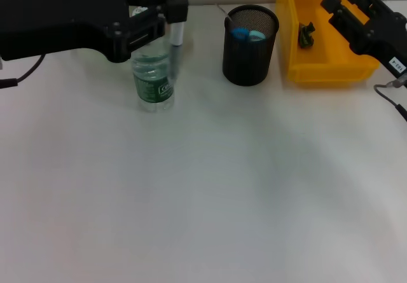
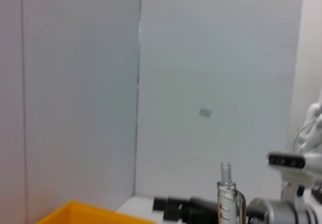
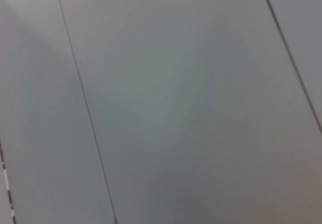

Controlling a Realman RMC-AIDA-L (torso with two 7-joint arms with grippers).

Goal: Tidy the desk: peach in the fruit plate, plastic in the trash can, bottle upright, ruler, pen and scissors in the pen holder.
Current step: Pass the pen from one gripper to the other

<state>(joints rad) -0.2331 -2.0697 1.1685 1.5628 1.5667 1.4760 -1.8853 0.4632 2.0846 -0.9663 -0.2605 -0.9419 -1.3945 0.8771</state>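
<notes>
Black and bulky, the left gripper [image 1: 170,8] reaches in from the robot's left along the far edge of the table [image 1: 203,187] and is clenched on the pen [image 1: 179,25]. The pen is a slim silver and white stick held upright and clear of the table top. The left wrist view shows the same pen standing straight up in front of a pale wall, its push-button end uppermost.

Just below the pen and the gripper stands the bottle [image 1: 152,79]. It is clear plastic with a green label, upright on the table, and its top is hidden by the arm, so I cannot tell whether the gripper touches it.

To the robot's right of the bottle, and apart from it, sits the pen holder [image 1: 250,57], a black mesh cup standing upright. Blue handles [image 1: 240,34] show inside its rim, with a thin stick leaning out at the far side; which tools they belong to is not clear.

Further right, just beside the pen holder, is the yellow bin [image 1: 318,70], with a small dark object [image 1: 306,35] lying against its inner wall.

The right gripper [image 1: 356,13] is moving, empty, above the far right side of that bin. Its wrist view shows only grey wall panels [image 3: 161,103]
</notes>
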